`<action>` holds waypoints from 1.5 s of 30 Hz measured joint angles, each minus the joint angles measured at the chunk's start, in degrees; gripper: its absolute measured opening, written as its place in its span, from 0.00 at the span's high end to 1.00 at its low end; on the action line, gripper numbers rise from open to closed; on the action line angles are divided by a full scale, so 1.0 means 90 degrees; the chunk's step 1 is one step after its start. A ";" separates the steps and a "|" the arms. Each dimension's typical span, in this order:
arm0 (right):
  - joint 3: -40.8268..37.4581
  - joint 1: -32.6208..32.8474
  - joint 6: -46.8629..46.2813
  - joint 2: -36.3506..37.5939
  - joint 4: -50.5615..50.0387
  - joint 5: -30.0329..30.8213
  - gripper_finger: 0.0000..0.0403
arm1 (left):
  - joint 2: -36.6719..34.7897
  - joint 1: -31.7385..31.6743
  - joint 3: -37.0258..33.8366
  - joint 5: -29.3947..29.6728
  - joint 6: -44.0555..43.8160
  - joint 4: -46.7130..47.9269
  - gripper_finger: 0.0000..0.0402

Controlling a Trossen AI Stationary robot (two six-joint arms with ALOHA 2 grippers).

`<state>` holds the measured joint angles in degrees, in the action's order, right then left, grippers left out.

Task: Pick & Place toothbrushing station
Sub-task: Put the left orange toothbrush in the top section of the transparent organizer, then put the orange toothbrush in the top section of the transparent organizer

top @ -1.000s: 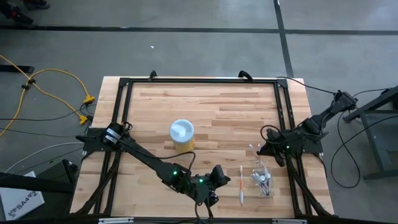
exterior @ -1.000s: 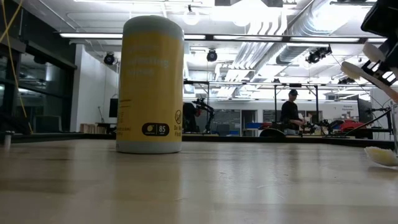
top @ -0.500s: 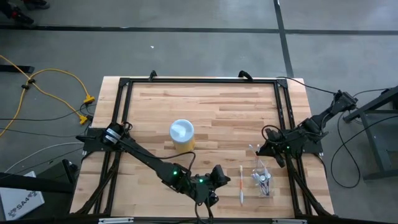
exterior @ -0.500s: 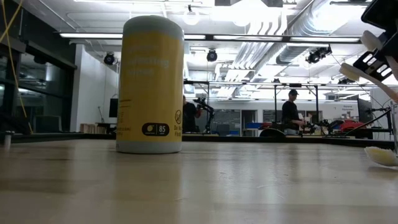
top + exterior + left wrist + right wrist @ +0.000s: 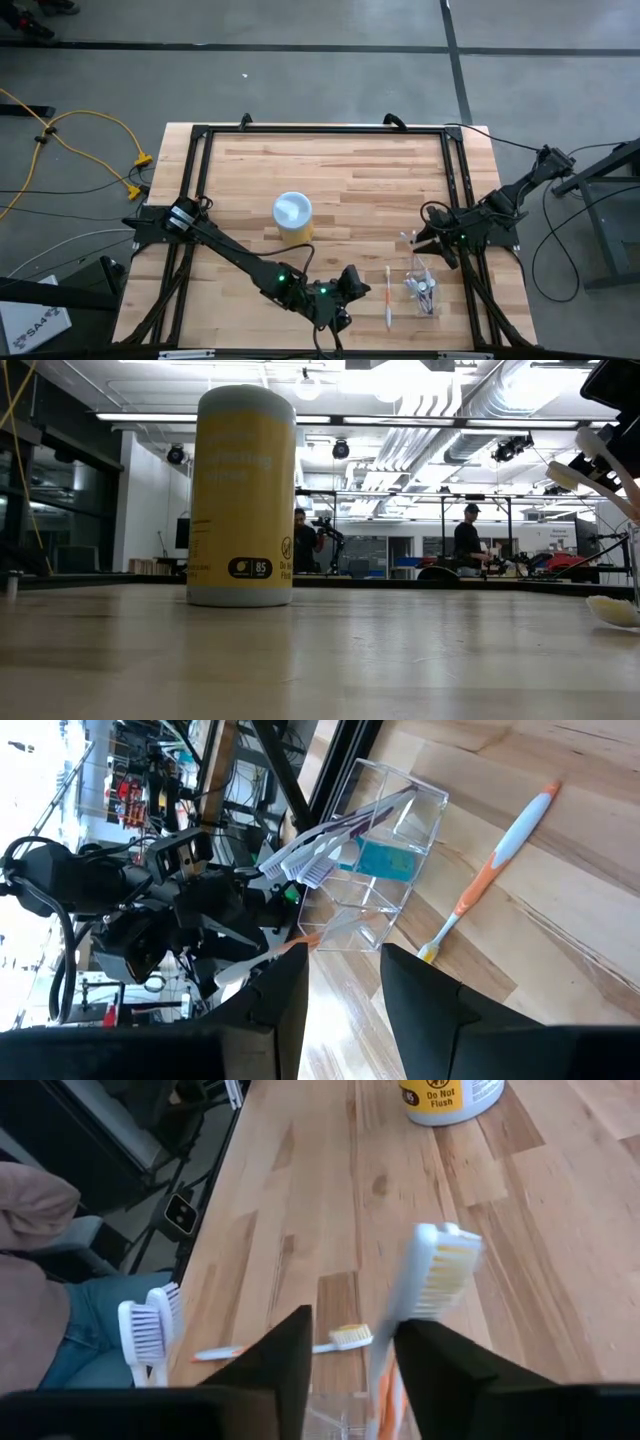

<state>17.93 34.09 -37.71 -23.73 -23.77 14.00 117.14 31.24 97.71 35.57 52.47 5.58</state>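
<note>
From above, the small clear plastic holder cup [image 5: 423, 288] sits by the wooden table's [image 5: 350, 170] near right edge, brushes bristling out of it. The right gripper [image 5: 418, 240] hovers just beyond the cup; the left gripper [image 5: 347, 283] waits well to the cup's left. Between them, beside the cup, lies the loose orange-and-white toothbrush [image 5: 388, 297]. The yellow cylindrical wipes canister [image 5: 292, 216] stands farther left, mid-table.

Down low, the canister [image 5: 245, 496] dominates; at the right edge, a white brush head [image 5: 570, 475] slants below the dark arm.

Left wrist: fingers [image 5: 425, 1010] spread, nothing between them, cup [image 5: 385, 860] and orange brush [image 5: 490, 860] ahead, a teal shape inside the cup.

Right wrist: a white-and-orange toothbrush [image 5: 425, 1295] stands blurred between parted fingers [image 5: 440, 1370], seemingly let go, directly above the cup [image 5: 335, 1420].
</note>
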 joint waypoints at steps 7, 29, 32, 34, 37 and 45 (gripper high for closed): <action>0.0000 0.0002 -0.0026 0.0003 -0.0002 -0.0002 0.56 | 0.0000 0.0000 0.0000 0.0001 0.0000 -0.0002 0.70; 0.0780 0.0005 -0.0052 0.0024 -0.1288 -0.0037 0.59 | 0.0000 0.0066 0.0000 0.0005 -0.0026 0.0000 0.70; 0.1038 0.0005 -0.0042 0.0027 -0.1401 0.0108 0.59 | 0.0000 0.0061 0.0000 0.0006 -0.0199 -0.0001 0.70; 0.1107 0.0005 0.0033 0.0024 -0.1353 0.0106 0.59 | 0.0000 0.0061 0.0000 0.0016 -0.0320 -0.0002 0.70; 0.1115 0.0005 0.0038 0.0024 -0.1240 0.0097 0.59 | 0.0000 0.0061 0.0000 0.0019 -0.0364 0.0000 0.70; 0.1115 0.0002 0.0039 0.0020 -0.0275 -0.0186 0.59 | 0.0000 0.0041 0.0000 0.0017 -0.0386 0.0037 0.70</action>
<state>27.97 34.11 -37.36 -23.54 -26.24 12.33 117.14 31.62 97.71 35.73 48.99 5.92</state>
